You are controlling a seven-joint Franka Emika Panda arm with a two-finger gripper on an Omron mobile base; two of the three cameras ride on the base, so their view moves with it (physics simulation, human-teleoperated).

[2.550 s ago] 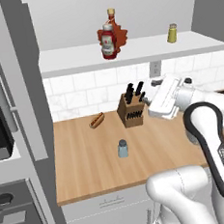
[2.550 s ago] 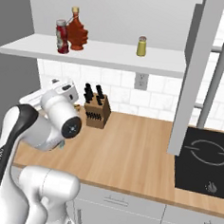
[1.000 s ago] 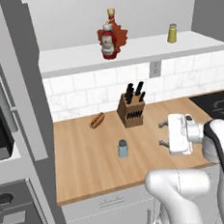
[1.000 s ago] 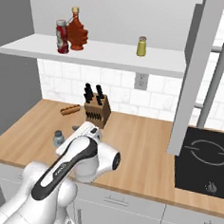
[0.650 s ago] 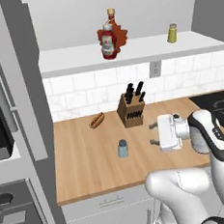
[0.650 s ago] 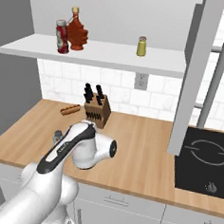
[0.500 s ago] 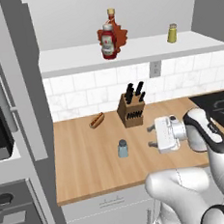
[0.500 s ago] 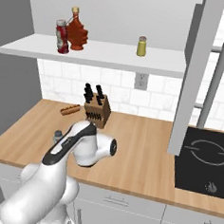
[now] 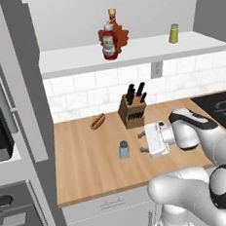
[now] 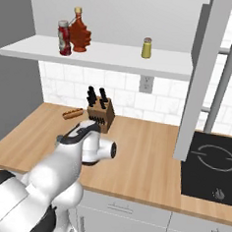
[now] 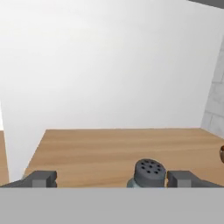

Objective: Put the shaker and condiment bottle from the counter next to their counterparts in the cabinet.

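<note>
Now the shaker point(image 9: 123, 150) stands just beside the gripper point(image 9: 142, 142).

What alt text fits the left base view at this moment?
The arm's open tool points sideways at the blue-grey shaker on the wooden counter, not touching it. The ketchup bottle stands on the shelf by the maple-leaf bottle.

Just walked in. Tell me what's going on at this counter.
The white robot arm has its gripper low over the light-brown wooden counter, open and aimed sideways at the small pale blue-grey shaker with a grey cap, not yet gripping it. The red ketchup bottle already stands on the white shelf beside the maple-leaf bottle.
</note>
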